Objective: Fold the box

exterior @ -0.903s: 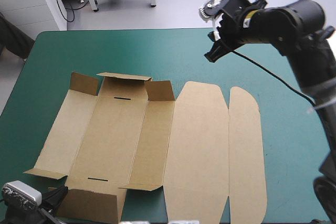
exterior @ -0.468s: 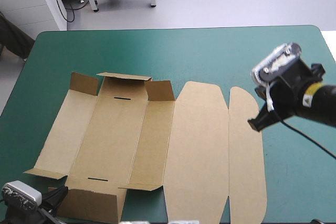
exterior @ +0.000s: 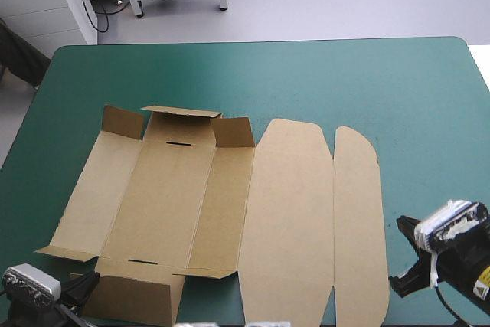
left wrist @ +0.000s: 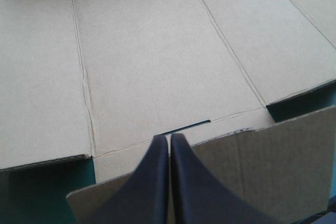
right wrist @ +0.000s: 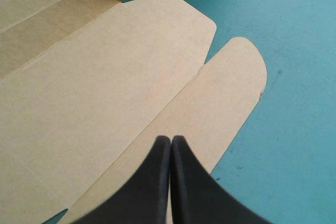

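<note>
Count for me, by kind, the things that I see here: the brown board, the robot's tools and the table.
box: 1
tools: 2 (left tool, right tool)
table: 1
total: 4

Bright, even light; faint soft shadows under raised box (exterior: 176,197) flaps on teal-green cover (exterior: 268,74).
</note>
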Motion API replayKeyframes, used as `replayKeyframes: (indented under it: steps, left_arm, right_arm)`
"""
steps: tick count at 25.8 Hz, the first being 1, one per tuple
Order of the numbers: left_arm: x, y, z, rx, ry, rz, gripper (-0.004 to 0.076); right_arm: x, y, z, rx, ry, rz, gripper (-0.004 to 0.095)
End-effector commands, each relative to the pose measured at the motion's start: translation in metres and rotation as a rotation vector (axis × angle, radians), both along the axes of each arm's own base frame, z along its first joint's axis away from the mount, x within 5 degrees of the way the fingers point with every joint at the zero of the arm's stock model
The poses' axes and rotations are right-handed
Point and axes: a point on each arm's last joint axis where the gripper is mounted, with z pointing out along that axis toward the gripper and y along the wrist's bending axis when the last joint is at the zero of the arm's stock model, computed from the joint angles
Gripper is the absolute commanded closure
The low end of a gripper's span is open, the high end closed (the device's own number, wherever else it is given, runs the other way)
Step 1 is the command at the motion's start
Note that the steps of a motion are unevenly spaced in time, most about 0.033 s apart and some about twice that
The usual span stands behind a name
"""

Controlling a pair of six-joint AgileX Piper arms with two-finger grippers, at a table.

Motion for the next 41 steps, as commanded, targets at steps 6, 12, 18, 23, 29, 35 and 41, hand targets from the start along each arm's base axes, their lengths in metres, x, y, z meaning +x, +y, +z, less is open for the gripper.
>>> replayKeyframes:
  steps: [6,12,18,23,29,35,41]
  left_arm:
    - [0.000,0.000,0.011,-0.037,-0.082,-0.005,0.0731]
    - [-0.002,-0.005,0.011,-0.078,-0.062,-0.048,0.0617]
    - [-0.005,-0.009,0.013,-0.111,-0.057,-0.095,0.0108]
    - [-0.004,-0.006,0.020,-0.113,-0.108,-0.069,0.0198]
    - [0.011,0.006,0.054,0.003,-0.145,0.087,0.0222]
    - [0.045,-0.002,0.090,0.110,-0.090,0.149,0.0252]
    - [0.087,-0.018,0.115,0.248,-0.020,0.153,0.0315]
  right_arm:
    - [-0.022,-0.008,-0.038,0.109,-0.093,0.002,0.0924]
    - [-0.032,-0.011,-0.046,0.160,-0.117,0.013,0.0924]
    - [-0.032,-0.010,-0.047,0.163,-0.109,0.016,0.0924]
    - [-0.032,-0.010,-0.047,0.164,-0.106,0.017,0.0924]
    - [-0.032,-0.010,-0.047,0.165,-0.103,0.018,0.0924]
    - [-0.032,-0.010,-0.047,0.163,-0.104,0.019,0.0924]
    - [-0.033,-0.010,-0.048,0.158,-0.100,0.023,0.0925]
